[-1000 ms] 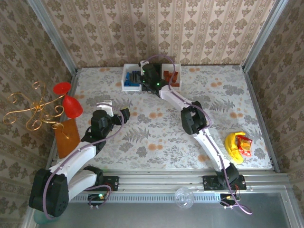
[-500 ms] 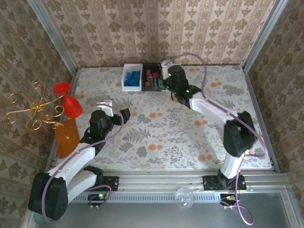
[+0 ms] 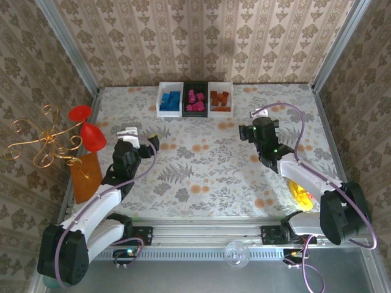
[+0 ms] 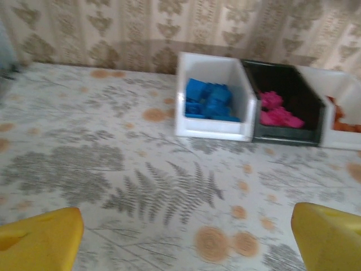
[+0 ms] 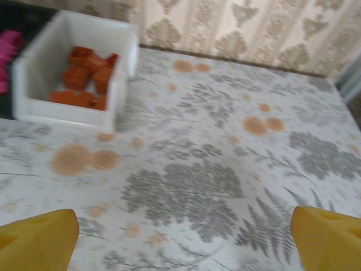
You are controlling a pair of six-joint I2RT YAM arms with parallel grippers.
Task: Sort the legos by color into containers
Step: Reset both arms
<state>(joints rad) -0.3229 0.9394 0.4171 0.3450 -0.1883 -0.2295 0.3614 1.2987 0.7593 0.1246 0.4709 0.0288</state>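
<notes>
Hovering over the left half of the table (image 3: 195,165), the left gripper (image 3: 143,138) stands wide open, its yellow pads (image 4: 39,240) far apart with nothing between them. Along the far edge, near its middle, sit the three containers in a row, touching side by side. The left white bin (image 4: 211,129) holds the blue legos (image 3: 170,102), the black bin (image 4: 285,135) in the middle holds the pink legos (image 3: 195,101), and the right white bin (image 5: 62,116) holds the orange-brown legos (image 5: 84,79). Each bin seems to carry one color only, though the wrist views are soft and a stray brick deep inside would be hard to spot. Over the right half of the table, the right gripper (image 3: 258,124) is likewise fully open and empty. A yellow object (image 3: 299,186) lies by the near right corner, no part of the sort. No loose brick shows on the patterned cloth, so the sorting looks finished, with nothing left to pick up.
</notes>
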